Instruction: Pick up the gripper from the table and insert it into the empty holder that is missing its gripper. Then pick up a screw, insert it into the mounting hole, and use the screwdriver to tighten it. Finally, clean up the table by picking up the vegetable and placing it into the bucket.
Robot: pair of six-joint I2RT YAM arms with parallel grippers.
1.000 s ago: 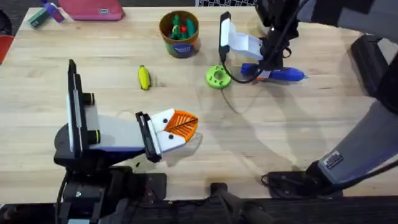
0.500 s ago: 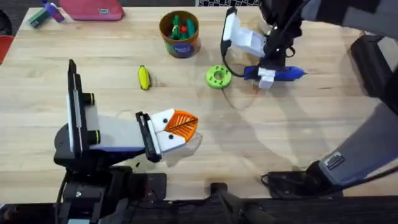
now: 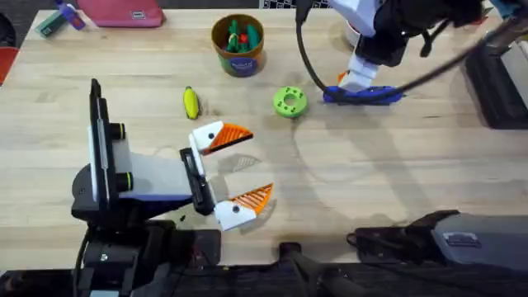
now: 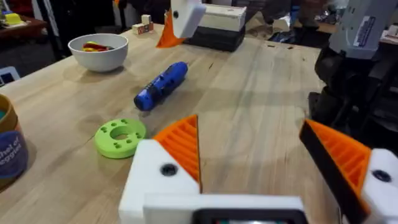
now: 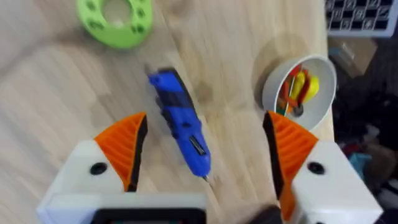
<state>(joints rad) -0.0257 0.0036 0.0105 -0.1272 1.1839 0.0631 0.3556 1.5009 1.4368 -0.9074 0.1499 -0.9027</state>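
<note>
My left gripper (image 3: 235, 169) stands open near the table's front, both white fingers carrying orange ribbed pads (image 4: 183, 146), nothing between them. My right gripper (image 3: 361, 73) hovers open just above the blue screwdriver (image 3: 365, 95), which lies flat on the table between its fingers (image 5: 124, 146) in the right wrist view. The screwdriver (image 4: 161, 85) also shows past the left fingers. The yellow vegetable (image 3: 190, 102) lies left of centre. Behind it stands the brown-orange bucket (image 3: 238, 45). A loose gripper piece, an empty holder and the screw are out of view.
A green disc with holes (image 3: 289, 101) lies beside the screwdriver's end. A white bowl (image 5: 298, 87) holding red and yellow items stands just beyond the screwdriver. A pink case (image 3: 124, 12) sits at the far left edge.
My left gripper has opened from shut. My right gripper has risen and shifted right and toward the far edge, now over the screwdriver lying on the table.
</note>
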